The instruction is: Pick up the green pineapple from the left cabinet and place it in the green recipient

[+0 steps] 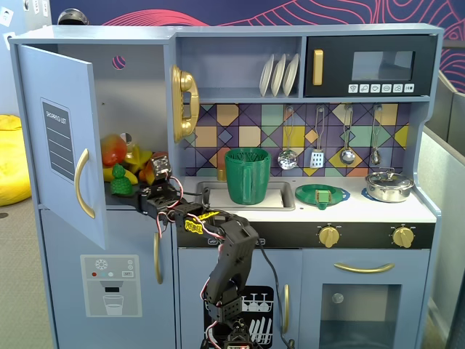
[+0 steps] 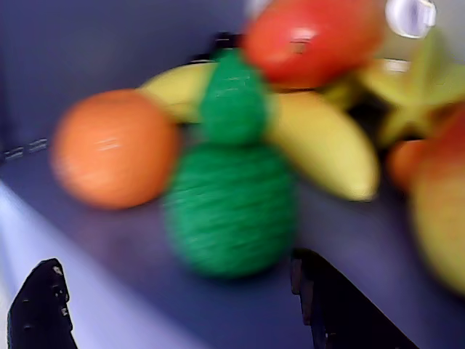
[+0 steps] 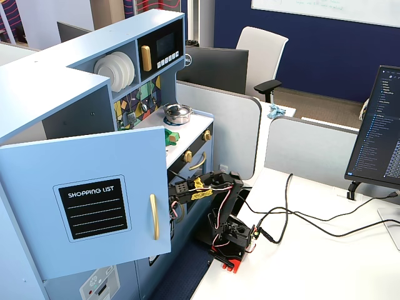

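Fixed view facing the toy kitchen: gripper [image 1: 145, 195] reaching into the left cabinet [image 1: 138, 116], door swung open. Green pineapple [image 1: 120, 183] on the cabinet shelf just left of the gripper, close, contact not clear. Pile of toy fruit [image 1: 131, 156] behind and above the pineapple. Green recipient [image 1: 247, 175] upright in the sink, well to the right of the gripper. Flat green dish [image 1: 322, 194] farther right on the counter, metal pot [image 1: 389, 186] beyond it. Finger spacing not readable here.

Wrist view, blurred: fingers spread apart, one dark fingertip [image 2: 40, 309] low left, the other [image 2: 341, 309] low right. Green pineapple [image 2: 231, 196] standing upright just ahead, between the two tips but not yet gripped, nearer the right one. Orange [image 2: 115, 147] ahead to the left, touching or nearly touching the pineapple. Yellow banana [image 2: 320, 145] behind it, red fruit [image 2: 312, 36] above, star fruit [image 2: 418, 94] far right.

Fixed view from the side: open cabinet door [image 3: 87, 200] hiding the gripper and the pineapple. Arm [image 3: 206, 187] stretched toward the cabinet, base [image 3: 232, 240] on the white table [image 3: 325, 262].
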{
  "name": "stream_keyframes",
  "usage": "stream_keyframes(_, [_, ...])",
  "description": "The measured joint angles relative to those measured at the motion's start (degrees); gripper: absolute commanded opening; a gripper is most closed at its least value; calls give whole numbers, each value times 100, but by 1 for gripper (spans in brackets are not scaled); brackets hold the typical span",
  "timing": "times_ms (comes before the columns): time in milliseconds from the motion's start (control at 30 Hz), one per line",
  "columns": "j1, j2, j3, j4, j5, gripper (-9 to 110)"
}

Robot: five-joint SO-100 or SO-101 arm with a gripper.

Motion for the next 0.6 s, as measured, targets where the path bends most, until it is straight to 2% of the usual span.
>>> stream_keyframes(600, [-88, -1635, -1362, -299, -88, 32])
